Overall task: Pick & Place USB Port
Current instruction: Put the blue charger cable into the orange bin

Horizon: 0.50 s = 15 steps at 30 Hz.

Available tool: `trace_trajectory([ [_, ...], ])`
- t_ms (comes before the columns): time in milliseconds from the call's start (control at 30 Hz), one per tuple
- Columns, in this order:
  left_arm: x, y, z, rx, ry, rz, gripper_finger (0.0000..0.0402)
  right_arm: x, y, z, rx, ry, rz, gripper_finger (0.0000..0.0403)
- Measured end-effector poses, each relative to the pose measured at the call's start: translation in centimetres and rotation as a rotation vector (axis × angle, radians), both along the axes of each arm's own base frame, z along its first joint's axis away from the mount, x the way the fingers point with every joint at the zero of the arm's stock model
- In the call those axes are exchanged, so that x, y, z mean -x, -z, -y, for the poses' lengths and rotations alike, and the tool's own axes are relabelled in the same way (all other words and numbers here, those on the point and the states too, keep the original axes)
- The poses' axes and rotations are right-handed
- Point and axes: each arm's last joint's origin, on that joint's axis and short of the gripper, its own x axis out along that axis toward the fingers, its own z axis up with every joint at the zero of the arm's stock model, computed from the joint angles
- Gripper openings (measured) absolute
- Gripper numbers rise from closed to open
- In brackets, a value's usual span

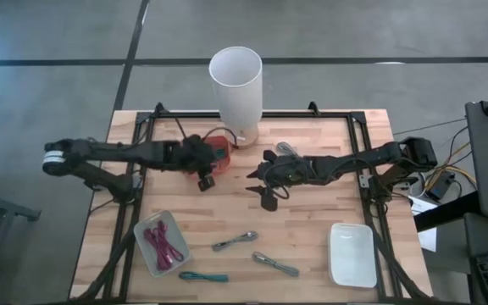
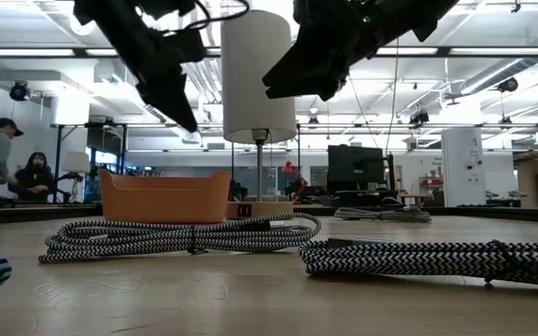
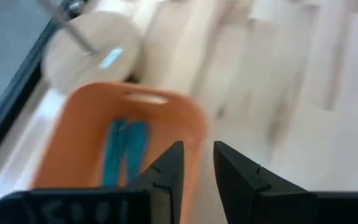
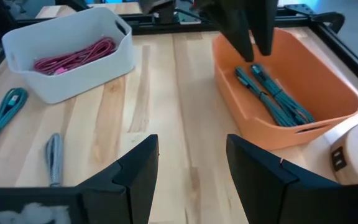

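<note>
We find the left gripper point(image 1: 207, 180) raised over the near rim of the orange bin point(image 1: 218, 151), its fingers point(image 3: 166, 174) set a narrow gap apart and grasping nothing. The right gripper point(image 1: 261, 188) hangs above bare worktop point(image 1: 312, 220) at about 3 o'clock of the bin, fingers point(image 4: 138, 168) partly open and likewise empty. Inside the orange bin lie two teal cables point(image 4: 272, 96); a third teal cable point(image 1: 203, 276) rests on the worktop near the 6 o'clock edge. At 8 o'clock stands a white bin point(image 1: 159, 243) containing pink cables point(image 1: 163, 245). Two grey braided cables point(image 1: 235, 241) point(image 1: 275, 263) lie just right of it, well apart from both grippers. An empty white tray point(image 1: 352, 254) sits at 5 o'clock. A tall white cylinder lamp point(image 1: 236, 93) stands at 12 o'clock, just beside the orange bin. People are visible in the room beyond.
</note>
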Motion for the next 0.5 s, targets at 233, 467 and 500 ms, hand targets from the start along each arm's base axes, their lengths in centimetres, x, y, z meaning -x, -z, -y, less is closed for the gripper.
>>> trace_trajectory([
  [233,-1.0,1.9,3.3,0.078,0.125,0.1,0.0062,0.4,0.8,-1.1,-0.001,-0.031,-0.024,0.0187],
  [467,-1.2,3.4,5.4,0.148,0.162,0.164,0.0061,1.1,2.2,-2.3,-0.009,-0.063,-0.069,0.0187],
  [500,-1.2,3.5,5.7,0.156,0.165,0.176,0.0062,1.2,2.3,-2.5,-0.017,-0.064,-0.072,0.0187],
])
